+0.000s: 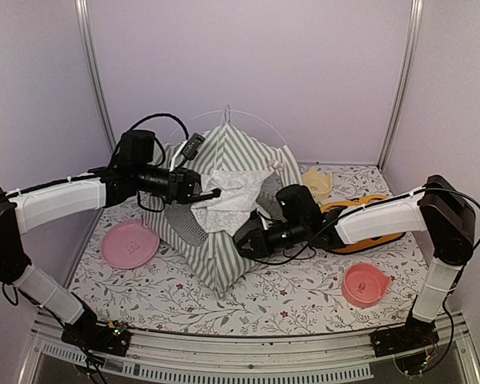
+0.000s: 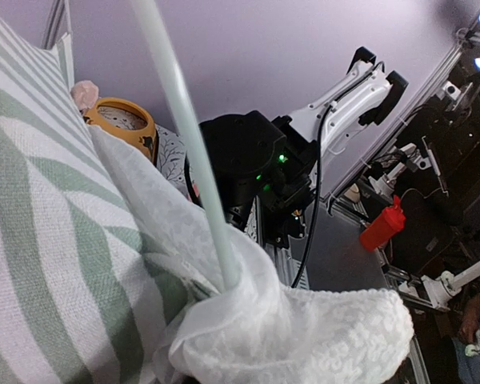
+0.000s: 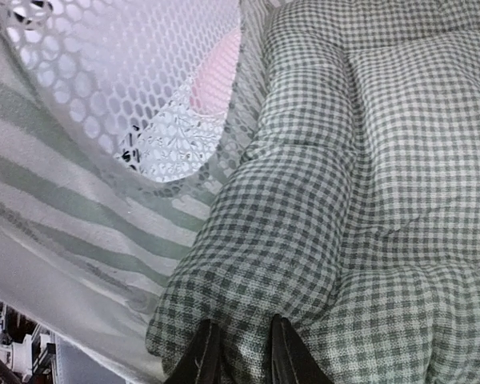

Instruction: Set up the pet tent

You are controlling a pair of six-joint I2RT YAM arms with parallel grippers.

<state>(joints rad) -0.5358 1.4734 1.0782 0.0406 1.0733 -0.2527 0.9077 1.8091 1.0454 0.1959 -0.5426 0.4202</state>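
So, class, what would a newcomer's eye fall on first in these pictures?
The striped pet tent, slumped mid-table, dominates the scene. The left hand is closed on its bunched white lace curtain near the top, while the right hand pinches the edge of a green gingham cushion at the tent's right side. A pink plate lies to the left and a pink bowl at front right.

On the table (image 1: pixel 288 300), the tent (image 1: pixel 224 240) stands central, a cushion (image 3: pixel 368 160) touching it, a plate (image 1: pixel 130 244) left, a bowl (image 1: pixel 366 284) nearer right.
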